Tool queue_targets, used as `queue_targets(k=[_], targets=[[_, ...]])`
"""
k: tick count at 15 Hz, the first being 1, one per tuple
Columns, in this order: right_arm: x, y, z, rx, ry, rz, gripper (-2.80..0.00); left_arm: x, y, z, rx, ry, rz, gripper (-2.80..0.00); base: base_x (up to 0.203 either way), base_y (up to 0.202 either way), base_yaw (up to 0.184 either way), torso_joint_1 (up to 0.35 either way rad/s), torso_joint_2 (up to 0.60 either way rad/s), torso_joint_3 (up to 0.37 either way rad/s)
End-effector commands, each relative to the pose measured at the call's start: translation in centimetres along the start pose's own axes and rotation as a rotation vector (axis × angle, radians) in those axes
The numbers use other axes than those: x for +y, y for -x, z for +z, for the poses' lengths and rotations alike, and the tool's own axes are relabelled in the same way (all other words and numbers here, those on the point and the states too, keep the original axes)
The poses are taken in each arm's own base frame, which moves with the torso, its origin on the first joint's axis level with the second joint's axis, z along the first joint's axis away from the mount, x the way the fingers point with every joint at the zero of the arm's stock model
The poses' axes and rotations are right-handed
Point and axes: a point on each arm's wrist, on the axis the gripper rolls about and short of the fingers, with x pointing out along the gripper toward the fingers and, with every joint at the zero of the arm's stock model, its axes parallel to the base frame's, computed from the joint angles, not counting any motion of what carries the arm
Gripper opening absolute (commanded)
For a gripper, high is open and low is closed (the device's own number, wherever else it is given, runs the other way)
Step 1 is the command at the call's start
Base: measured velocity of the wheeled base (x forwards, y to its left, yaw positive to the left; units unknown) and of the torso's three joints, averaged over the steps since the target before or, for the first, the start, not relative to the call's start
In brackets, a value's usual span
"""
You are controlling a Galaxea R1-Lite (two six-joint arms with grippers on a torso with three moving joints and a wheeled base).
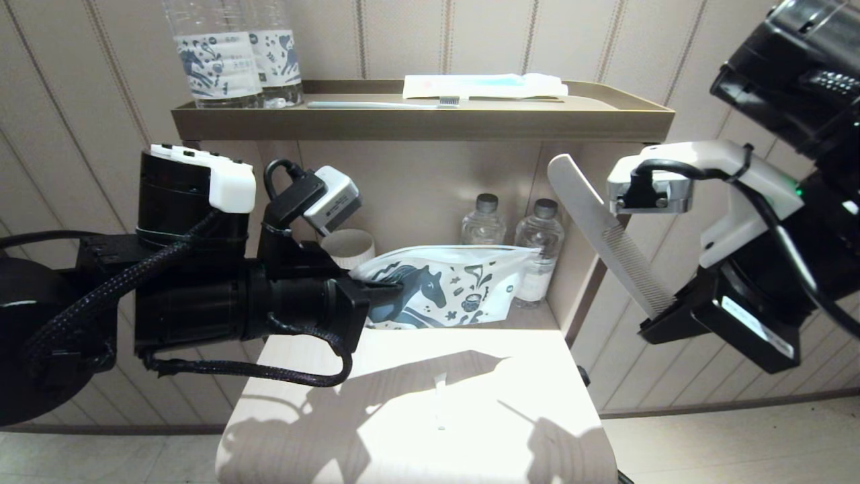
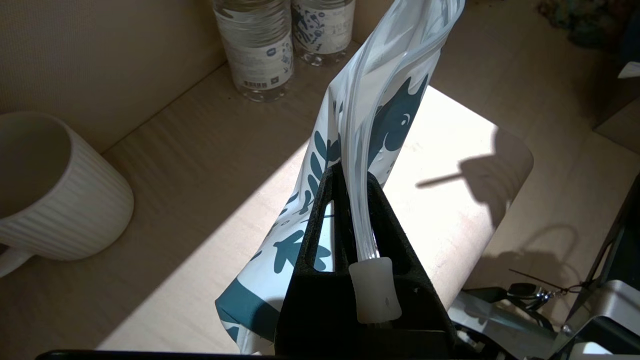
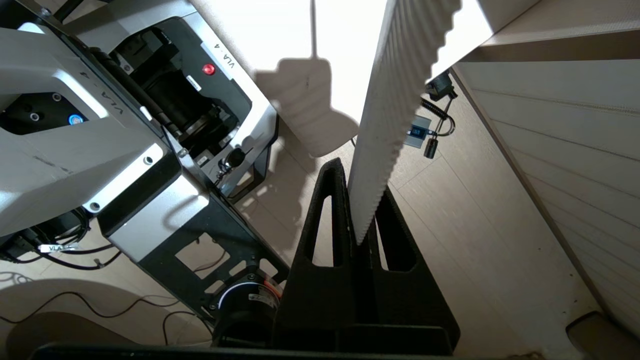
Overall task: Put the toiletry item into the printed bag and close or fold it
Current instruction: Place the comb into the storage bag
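- White plastic, printed with a dark blue horse, cup and squiggles, makes up the flat bag (image 1: pixel 457 286), which is held up over the back part of the pale wooden side table (image 1: pixel 416 403), just in front of the lower shelf.
- The left gripper (image 1: pixel 373 289) has its black fingers (image 2: pixel 320 220) pressed together on the bag's clear zip strip (image 2: pixel 370 165) at the end with the pale slider tab (image 2: pixel 375 290); the bag hangs out from them towards the table's right edge.
- The right gripper (image 3: pixel 357 220) is raised off the table's right side, its fingers (image 3: pixel 325 225) clamped on the toothed end of a narrow white plastic comb with a rounded plain tip (image 1: pixel 605 228).
- That comb slants up and towards the shelf unit, well apart from the bag and not inside it.
- Behind the bag, on the lower shelf, two small clear water bottles (image 1: pixel 514 235) stand near the right wall, and a ribbed cream mug (image 2: pixel 50 195) stands towards the left.
- On the brown top tray (image 1: pixel 430 121), two bottles with blue-printed labels (image 1: pixel 235 57) stand at the left corner, with a pale toothbrush (image 1: pixel 383 104) and a white packet with a light-blue band (image 1: pixel 484 85) lying beside them.
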Motion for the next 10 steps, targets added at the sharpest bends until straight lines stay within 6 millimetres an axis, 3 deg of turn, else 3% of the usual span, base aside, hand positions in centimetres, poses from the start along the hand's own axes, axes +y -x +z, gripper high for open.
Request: queue_targets(k=[1,10], targets=[[0.04,-0.02,-0.06,0.007,0.003,0.003,-2.8,-0.01,0.07,-0.01,-0.001,0.0,-0.001,-2.8,0.0,0.0,0.0,0.0,0.0,0.0],[0.04,-0.3,-0.03,0.017,0.004,0.006,-2.8,0.0,-0.08,-0.26,0.009,0.001,-0.002,-2.8,0.0,0.0,0.0,0.0,0.0,0.0]])
